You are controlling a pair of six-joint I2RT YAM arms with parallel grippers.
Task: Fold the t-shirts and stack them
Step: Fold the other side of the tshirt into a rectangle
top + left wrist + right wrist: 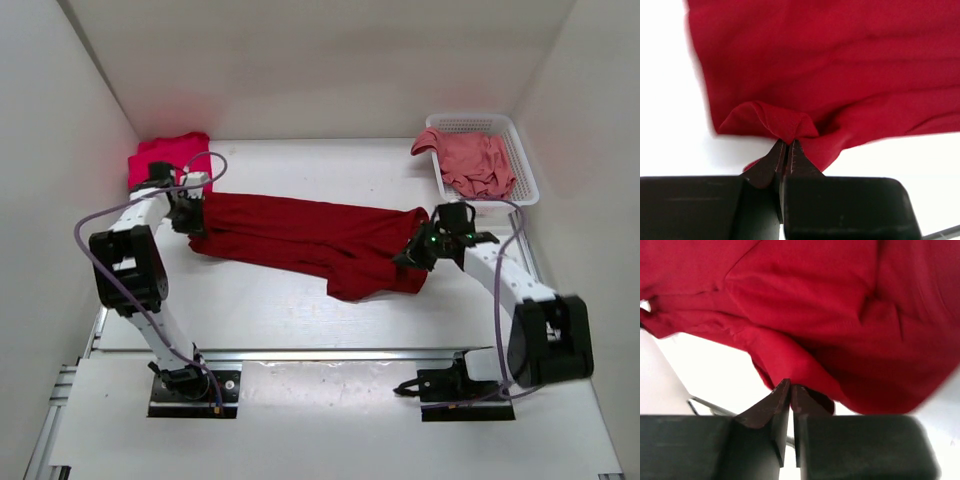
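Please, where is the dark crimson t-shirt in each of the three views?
Top external: dark crimson t-shirt stretched left to right across the middle.
Left wrist: fills the upper picture, with a pinched fold at bottom centre.
Right wrist: fills the upper picture.
Shared landmark: the white table beneath it.

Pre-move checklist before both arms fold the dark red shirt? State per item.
1. Left pincer shut on dark crimson shirt: ok.
2. Right pincer shut on the same shirt's other end: ok.
3. Shirt flat between them: not ok, bunched and wrinkled, lumped near the right end.
4. How many layers each pinch holds: cannot tell.
5. Salmon shirt in basket, clear of the held shirt: ok.
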